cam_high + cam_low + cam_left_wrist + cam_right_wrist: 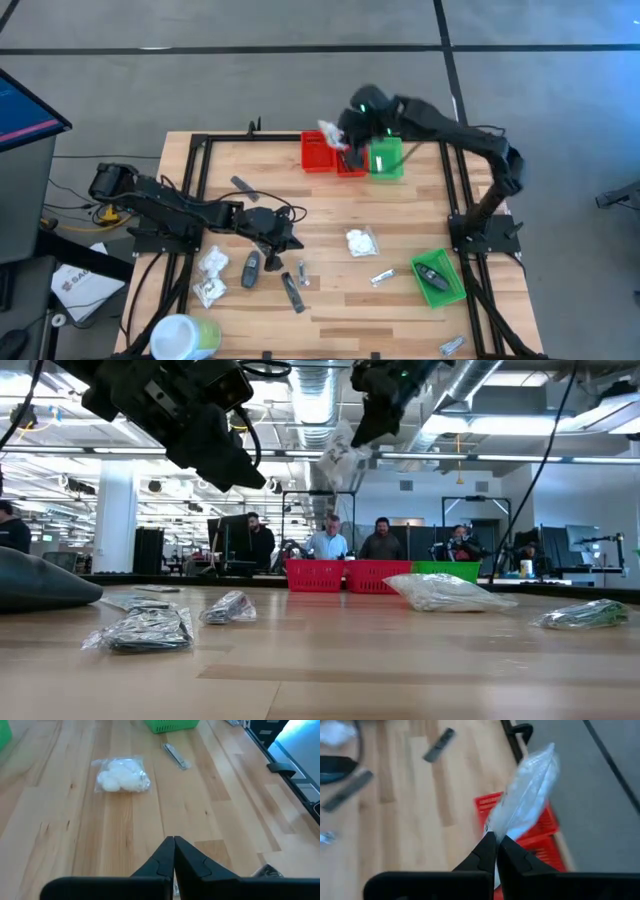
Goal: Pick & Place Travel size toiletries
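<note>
1. Toiletries lie scattered over the wooden table point(330, 290): one clear crinkly packet point(527, 795) hangs pinched in the right gripper point(496, 840), up above the red bins point(330, 155) at the far edge.
2. Its fingers are clamped together on the packet's lower end, and the rest of the plastic sticks out past the tips.
3. Just beside the red bins stands a green bin point(386, 158).
4. Out in the middle of the table sits a white packet point(361, 241), with a small silvery sachet point(381, 276) near it.
5. A second green bin point(438, 278) sits near the right front corner with a dark item inside.
6. The left gripper point(173, 845) hovers over the left half of the table, fingers pressed fully together and holding nothing.
7. Near it lie two more crinkly packets point(210, 275), a dark oval point(251, 269) and a slim dark stick point(291, 291).
8. A big white-and-green tub point(182, 336) rests at the front left corner.
9. Several people stand in the room beyond the table.
</note>
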